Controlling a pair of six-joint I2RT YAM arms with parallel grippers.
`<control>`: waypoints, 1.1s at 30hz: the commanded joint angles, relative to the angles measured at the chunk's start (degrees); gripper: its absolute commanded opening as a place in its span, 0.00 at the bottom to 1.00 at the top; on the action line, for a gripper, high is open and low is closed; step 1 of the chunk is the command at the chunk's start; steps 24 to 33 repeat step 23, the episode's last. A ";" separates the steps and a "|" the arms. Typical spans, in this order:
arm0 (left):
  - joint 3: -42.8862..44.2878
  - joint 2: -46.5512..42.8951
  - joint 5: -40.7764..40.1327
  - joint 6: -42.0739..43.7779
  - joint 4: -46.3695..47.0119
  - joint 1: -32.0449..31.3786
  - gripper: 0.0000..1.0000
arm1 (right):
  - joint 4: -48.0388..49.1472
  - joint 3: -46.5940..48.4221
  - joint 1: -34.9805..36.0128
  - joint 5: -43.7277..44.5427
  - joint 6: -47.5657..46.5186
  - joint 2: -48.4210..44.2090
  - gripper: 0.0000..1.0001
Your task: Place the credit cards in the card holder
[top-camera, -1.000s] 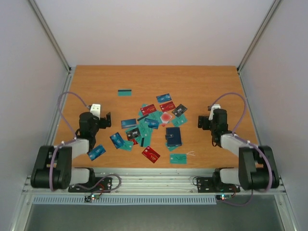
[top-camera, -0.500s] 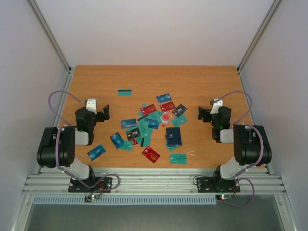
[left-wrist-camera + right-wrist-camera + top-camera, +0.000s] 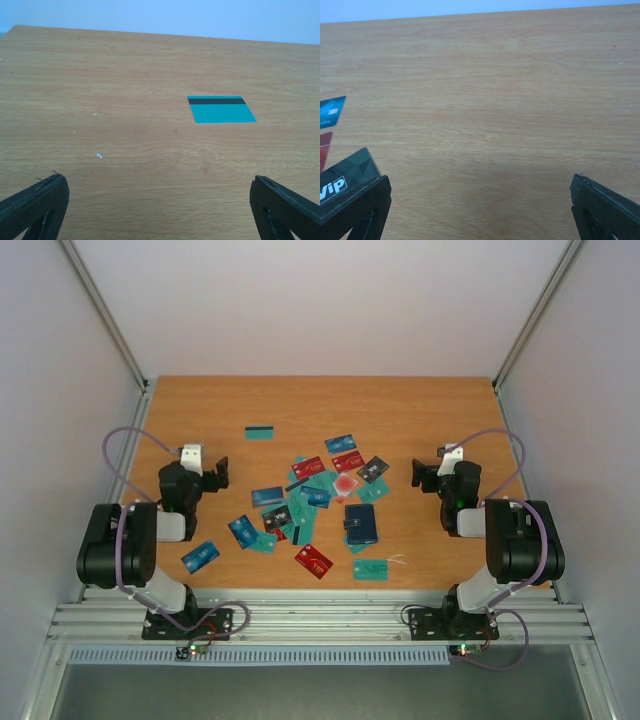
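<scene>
Nothing is picked up; I judge this the opening reach. Left hand and right hand are both empty, jaws wide. The cards lie scattered mid-bench between the hands. The holder looks folded shut and is nearer the right. Next, probably: open the holder, then pinch a card edge.

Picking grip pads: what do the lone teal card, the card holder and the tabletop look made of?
Teal card: thin, flat, likely smooth plastic. Card holder: dark navy, matte, possibly leather or leatherette; too small to confirm. Tabletop: wood-grain pattern, low sheen, wood or laminate.
</scene>
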 commanded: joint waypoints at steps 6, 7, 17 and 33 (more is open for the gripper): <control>0.89 -0.14 -1.16 0.93 3.11 -0.22 0.99 | 2.79 -0.28 -0.25 -0.29 0.10 -0.36 0.98; 0.89 -0.16 -1.16 0.93 3.07 -0.20 0.99 | 2.78 -0.28 -0.25 -0.29 0.06 -0.36 0.99; 0.89 -0.09 -1.16 0.99 3.11 -0.25 0.99 | 1.92 0.31 -0.25 0.13 0.19 -0.09 0.99; 0.89 -0.16 -1.16 0.93 3.11 -0.18 0.99 | 2.28 -0.02 -0.25 0.41 0.27 -0.32 0.99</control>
